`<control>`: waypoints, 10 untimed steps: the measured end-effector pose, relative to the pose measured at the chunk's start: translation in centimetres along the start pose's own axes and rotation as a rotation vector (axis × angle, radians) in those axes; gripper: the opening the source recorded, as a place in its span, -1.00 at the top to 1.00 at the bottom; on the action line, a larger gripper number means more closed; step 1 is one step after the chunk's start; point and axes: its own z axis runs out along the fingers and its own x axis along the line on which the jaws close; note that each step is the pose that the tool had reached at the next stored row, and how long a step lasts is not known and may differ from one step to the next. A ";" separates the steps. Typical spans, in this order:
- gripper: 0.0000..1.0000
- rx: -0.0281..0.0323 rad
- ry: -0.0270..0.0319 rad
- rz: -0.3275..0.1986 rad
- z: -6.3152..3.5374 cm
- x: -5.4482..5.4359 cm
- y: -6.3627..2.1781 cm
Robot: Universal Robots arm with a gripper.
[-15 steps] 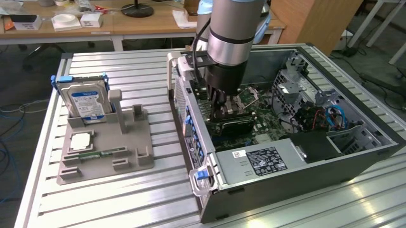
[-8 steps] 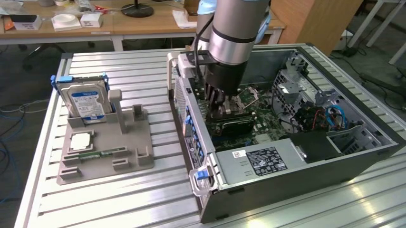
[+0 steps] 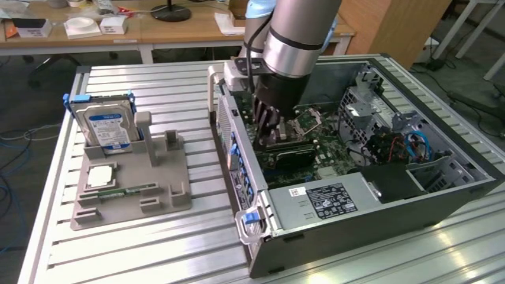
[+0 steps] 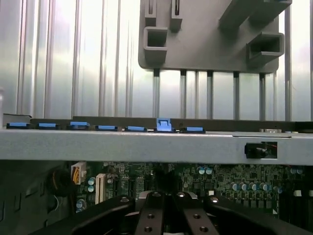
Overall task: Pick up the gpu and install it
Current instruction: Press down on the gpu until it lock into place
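Exterior and wrist views of an open computer case (image 3: pixel 442 195) lying on a slatted metal worktop (image 3: pixel 158 248). The arm reaches down into the case, and the pincer (image 3: pixel 272 133) is closed, its fingers pressed together low over the motherboard (image 3: pixel 332 160). The gpu (image 3: pixel 288 155) appears as a dark, flat card lying edge-on just below the fingertips, seemingly in or at its slot; the fingers do not grip its top edge, and whether they press on it cannot be told for certain. By judgement the card is light, rigid and fragile: its circuit board and edge contacts tolerate little bending or sideways load, so the sensible hold is across the shroud and board edges, kept square to the slot. Close obstacles are the case's side wall (image 3: pixel 236 148) on the exterior view's left, the processor socket (image 3: pixel 306 121) just beyond the pincer, the power supply (image 3: pixel 327 201) on the near side and the cable-filled drive cage (image 3: pixel 387 136) to the right. Well apart, on the worktop at left, a grey fixture (image 3: pixel 130 189) carries a blue-labelled hard drive (image 3: pixel 106 127) and a small memory stick (image 3: pixel 126 192).
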 end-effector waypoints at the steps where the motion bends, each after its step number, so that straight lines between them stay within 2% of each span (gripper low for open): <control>1: 0.80 -0.0066 0.0008 0.000 -0.11 0.0 -0.08; 4: 0.80 -0.0277 0.0034 0.001 -0.32 -0.1 -0.38; 6: 0.80 -0.0443 0.0056 0.001 -0.46 -0.2 -0.58; 10: 0.80 -0.0888 0.0084 0.002 -0.57 -0.2 -1.07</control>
